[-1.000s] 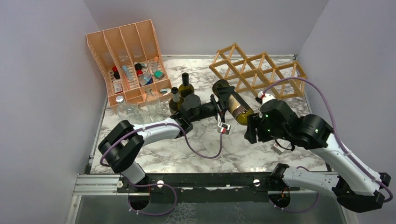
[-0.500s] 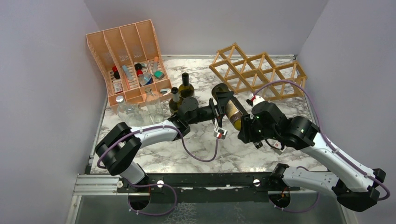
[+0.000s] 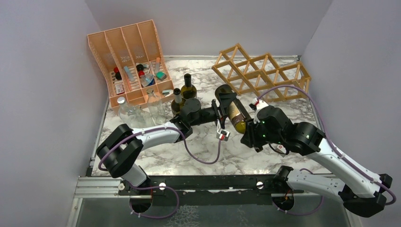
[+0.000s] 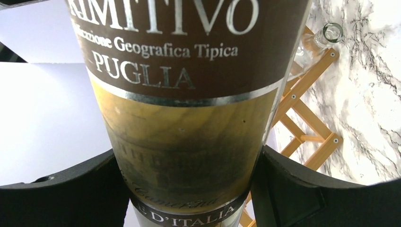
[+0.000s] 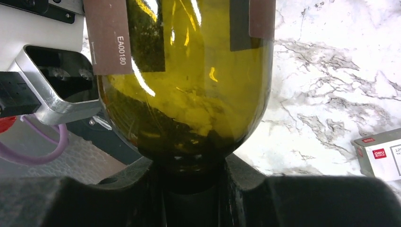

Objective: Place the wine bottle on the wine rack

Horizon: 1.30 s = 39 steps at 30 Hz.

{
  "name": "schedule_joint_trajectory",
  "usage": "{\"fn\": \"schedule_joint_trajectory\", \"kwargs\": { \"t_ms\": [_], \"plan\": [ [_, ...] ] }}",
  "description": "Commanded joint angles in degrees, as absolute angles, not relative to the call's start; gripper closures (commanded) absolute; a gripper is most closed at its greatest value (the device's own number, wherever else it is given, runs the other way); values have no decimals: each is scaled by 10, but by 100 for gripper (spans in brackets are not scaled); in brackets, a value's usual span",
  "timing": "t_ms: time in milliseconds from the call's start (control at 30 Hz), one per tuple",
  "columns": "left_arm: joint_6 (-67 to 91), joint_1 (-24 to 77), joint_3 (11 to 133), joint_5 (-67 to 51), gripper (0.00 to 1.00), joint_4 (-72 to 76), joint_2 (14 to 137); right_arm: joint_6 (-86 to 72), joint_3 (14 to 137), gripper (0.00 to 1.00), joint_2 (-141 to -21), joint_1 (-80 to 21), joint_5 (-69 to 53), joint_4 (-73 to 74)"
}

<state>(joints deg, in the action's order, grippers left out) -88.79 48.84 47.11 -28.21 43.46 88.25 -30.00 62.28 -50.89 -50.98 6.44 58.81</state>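
Carrying step: the bottle (image 3: 232, 111) is hanging tilted above the table, near the rack (image 3: 260, 75) but not yet in it. The left gripper (image 4: 189, 189) is pinching its body and the right gripper (image 5: 191, 189) is pinching its neck. The next move is likely calling for lining the base up with a cell. The label is showing "RIMITIVO", "Geografica Tipica", "PUGLIA" and "D'ITALIA"; the back sticker, "EA00180".

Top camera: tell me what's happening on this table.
Both arms are holding one wine bottle between them. The left gripper is clamped around its labelled body, and the right gripper is closed on the neck at the shoulder. The bottle lies roughly on its side in front of the wooden wine rack, not yet in any cell. Two other dark bottles stand upright beside the left arm.
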Motion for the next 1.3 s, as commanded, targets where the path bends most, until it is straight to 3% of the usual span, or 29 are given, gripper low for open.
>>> {"fn": "schedule_joint_trajectory", "kwargs": {
  "t_ms": [0,67,133,167,200,600,733,833,1000,1267],
  "plan": [
    [-805,493,504,-289,71,512,859,-311,622,99,-491,-508,116,576],
    [-786,493,506,-278,44,512,861,-317,623,99,-481,-508,141,568],
    [-786,493,502,-269,27,513,863,-318,627,99,-470,-508,168,553],
    [-787,493,498,-266,4,512,863,-321,630,99,-466,-508,187,548],
    [-787,494,494,-263,1,512,863,-322,635,99,-463,-508,204,544],
    [-773,503,480,-229,1,513,832,-336,678,99,-440,-508,360,514],
    [-651,503,504,-184,1,512,798,-361,651,99,-444,-508,357,513],
    [-457,502,546,-92,1,507,766,-384,614,99,-452,-508,344,502],
    [-297,491,641,17,1,351,727,-399,551,99,-470,-508,306,439],
    [-137,485,802,57,1,55,746,-425,476,99,-542,-507,286,333]
  ]
}}
